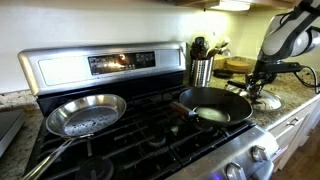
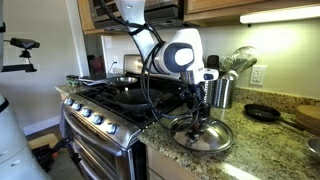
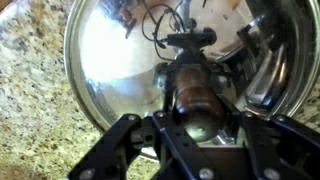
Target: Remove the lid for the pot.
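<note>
The shiny steel lid (image 2: 212,140) lies flat on the granite counter beside the stove; it also shows in an exterior view (image 1: 268,101) and fills the wrist view (image 3: 110,70). My gripper (image 2: 197,110) stands straight over it, its fingers closed on either side of the dark centre knob (image 3: 198,95). The pot (image 1: 215,104), a shallow black pan with a long dark handle, sits uncovered on a front burner of the stove, apart from the lid.
A shiny steel frying pan (image 1: 85,113) sits on a back burner. A metal utensil holder (image 1: 202,70) stands behind the lid. A small black skillet (image 2: 262,113) and a wooden board lie further along the counter. The counter edge is close to the lid.
</note>
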